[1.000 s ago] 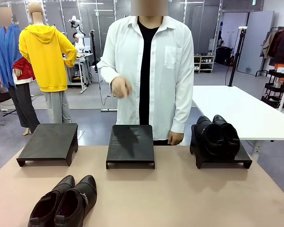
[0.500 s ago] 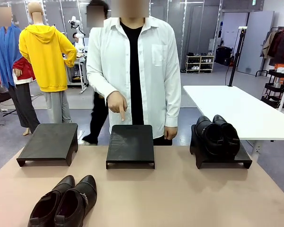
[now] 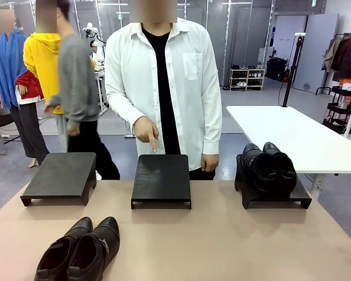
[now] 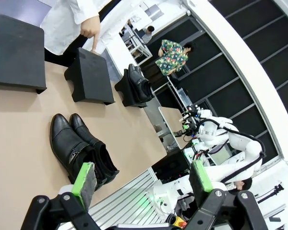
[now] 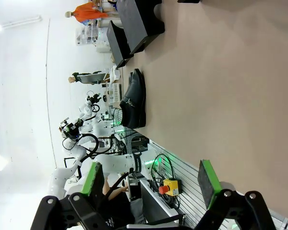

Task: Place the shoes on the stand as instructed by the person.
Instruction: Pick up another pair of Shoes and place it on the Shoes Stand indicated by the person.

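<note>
- The left gripper (image 4: 144,178) has its green pads (image 4: 85,178) spread wide, with nothing between them. It looks down over the tan table (image 3: 222,246).
- The left stand (image 3: 59,174), a low black platform, sits at 10 o'clock on the table.
- The near pair of shoes (image 3: 79,250) lies at 7 o'clock on the table. The two shoes are side by side and touching, toes angled toward 1 o'clock, and the heels are cut off by the picture's bottom edge. In the left wrist view this pair (image 4: 79,149) shows just above one pad. In the right wrist view it (image 5: 133,99) is seen side-on.
- A passer-by (image 3: 76,82) in a grey sweater is on the floor behind the left stand.
- The middle stand (image 3: 161,178) sits at 12 o'clock.
- The person (image 3: 181,76) stands right behind the middle stand. The pointing hand (image 3: 146,130) aims its index finger down at the stand's far edge. Whether the fingertip touches the stand I cannot tell. The other hand (image 3: 209,163) hangs at the person's side.
- The right stand (image 3: 292,198) sits at 2 o'clock. It carries the far pair of shoes (image 3: 268,167), set side by side and lengthwise front to back.
- A white table (image 3: 298,137) stands beyond it, at 3 o'clock.
- The right gripper (image 5: 149,178) has its pads (image 5: 206,176) set wide apart and holds nothing.
</note>
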Robot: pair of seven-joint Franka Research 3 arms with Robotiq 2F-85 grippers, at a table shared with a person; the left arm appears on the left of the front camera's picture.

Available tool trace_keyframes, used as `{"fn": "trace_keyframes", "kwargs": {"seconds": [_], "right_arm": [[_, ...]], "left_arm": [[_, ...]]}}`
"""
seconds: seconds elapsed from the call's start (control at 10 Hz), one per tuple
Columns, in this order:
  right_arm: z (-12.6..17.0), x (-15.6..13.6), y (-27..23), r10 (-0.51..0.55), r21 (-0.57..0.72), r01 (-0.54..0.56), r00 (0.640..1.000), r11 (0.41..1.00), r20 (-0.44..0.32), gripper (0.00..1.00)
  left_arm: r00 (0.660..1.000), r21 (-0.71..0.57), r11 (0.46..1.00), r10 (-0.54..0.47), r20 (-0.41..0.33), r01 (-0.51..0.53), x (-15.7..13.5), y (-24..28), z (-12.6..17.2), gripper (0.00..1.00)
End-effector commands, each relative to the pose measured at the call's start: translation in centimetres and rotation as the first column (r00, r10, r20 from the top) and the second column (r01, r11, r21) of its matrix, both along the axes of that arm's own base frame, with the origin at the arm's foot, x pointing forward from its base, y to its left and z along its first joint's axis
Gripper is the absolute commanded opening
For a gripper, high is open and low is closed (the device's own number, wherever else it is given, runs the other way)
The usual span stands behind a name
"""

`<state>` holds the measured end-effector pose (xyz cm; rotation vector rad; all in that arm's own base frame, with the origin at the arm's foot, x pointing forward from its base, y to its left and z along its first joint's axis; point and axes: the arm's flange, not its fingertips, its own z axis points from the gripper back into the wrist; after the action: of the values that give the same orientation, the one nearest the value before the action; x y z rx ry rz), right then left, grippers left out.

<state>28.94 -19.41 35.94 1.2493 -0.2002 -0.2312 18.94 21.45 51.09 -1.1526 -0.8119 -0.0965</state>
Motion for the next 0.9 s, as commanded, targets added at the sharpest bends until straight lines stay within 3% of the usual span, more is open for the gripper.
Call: {"fn": "trace_keyframes", "kwargs": {"seconds": [0.0, 0.1, 0.3, 0.5, 0.8], "right_arm": [[0.1, -0.2, 0.1, -0.001, -0.017, 0.001, 1.0, 1.0, 0.011, 1.0], [0.1, -0.2, 0.1, -0.001, -0.017, 0.001, 1.0, 1.0, 0.011, 1.0], [0.1, -0.2, 0.1, -0.001, -0.017, 0.001, 1.0, 1.0, 0.011, 1.0], [0.1, -0.2, 0.1, -0.001, -0.017, 0.001, 1.0, 1.0, 0.011, 1.0], [0.1, -0.2, 0.1, -0.001, -0.017, 0.001, 1.0, 1.0, 0.011, 1.0]], "left_arm": [[0.998, 0.025, 0.998, -0.053, -0.035, 0.054, 0.4, -1.2, 3.4, 1.0], [0.987, 0.012, 0.995, -0.099, -0.125, 0.102, 0.8, -3.7, 5.8, 1.0], [0.967, 0.073, 0.984, -0.143, -0.21, 0.161, 2.9, -8.0, 8.5, 1.0], [0.932, 0.199, 0.945, -0.191, -0.308, 0.259, 5.7, -12.6, 9.7, 1.0], [0.859, 0.338, 0.838, -0.262, -0.441, 0.429, 9.8, -19.1, 9.3, 1.0]]}}
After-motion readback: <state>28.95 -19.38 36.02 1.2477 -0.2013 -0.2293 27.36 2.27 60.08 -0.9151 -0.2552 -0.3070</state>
